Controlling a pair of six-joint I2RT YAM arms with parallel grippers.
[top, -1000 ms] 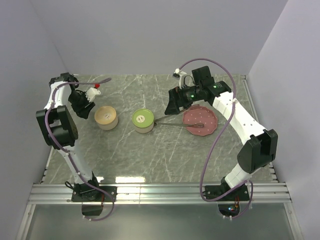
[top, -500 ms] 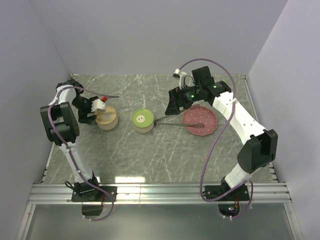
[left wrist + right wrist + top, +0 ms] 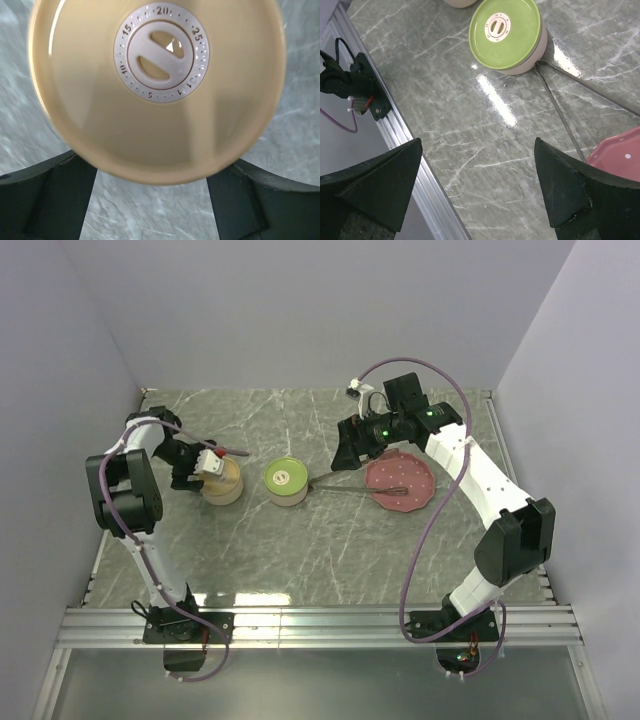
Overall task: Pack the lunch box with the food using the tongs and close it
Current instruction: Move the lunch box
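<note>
Lunch box [image 3: 285, 478] green-lidded, beige tub [image 3: 150, 135] lidded too; left jaws, right jaws released, empty.

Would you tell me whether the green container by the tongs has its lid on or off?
On. The green lid sits flat over the whole top of the container, dial up, inside hidden.

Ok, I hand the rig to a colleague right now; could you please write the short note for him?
Left gripper: open, low at the beige tub's left side, pushing it.
Right gripper: open, empty, over the table between the green-lidded container and the pink plate.
Tongs: flat on the table, joined end at the green-lidded container, arms reaching the plate.
Food: none to be seen on the plate.
Done: nothing packed; both lids on, tongs untouched.
Left: open the box, take the tongs, move the food, close.
</note>
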